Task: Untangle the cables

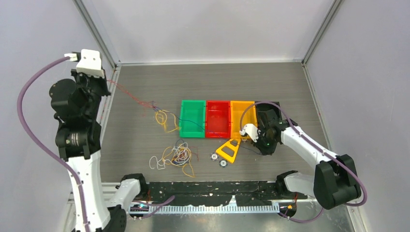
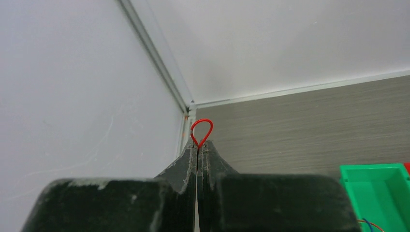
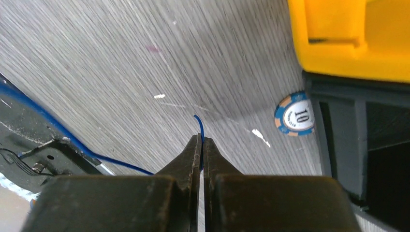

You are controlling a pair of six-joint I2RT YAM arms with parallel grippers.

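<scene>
A tangle of thin yellow, white, red and blue cables (image 1: 178, 157) lies on the table in front of the trays, and a smaller knot (image 1: 162, 117) lies left of the green tray. My left gripper (image 2: 198, 145) is raised at the far left and shut on a red cable (image 2: 201, 131), whose loop sticks out past the tips. The red cable (image 1: 128, 95) stretches from it down to the small knot. My right gripper (image 3: 202, 139) is low by the yellow tray and shut on a blue cable (image 3: 198, 126), which trails left across the table (image 3: 116, 163).
Green (image 1: 192, 119), red (image 1: 218, 119) and yellow (image 1: 241, 119) trays stand side by side mid-table. A yellow triangular piece (image 1: 229, 150) and two small chips (image 1: 218, 159) lie in front of them. A blue poker chip (image 3: 295, 114) lies by a black tray (image 3: 362, 140).
</scene>
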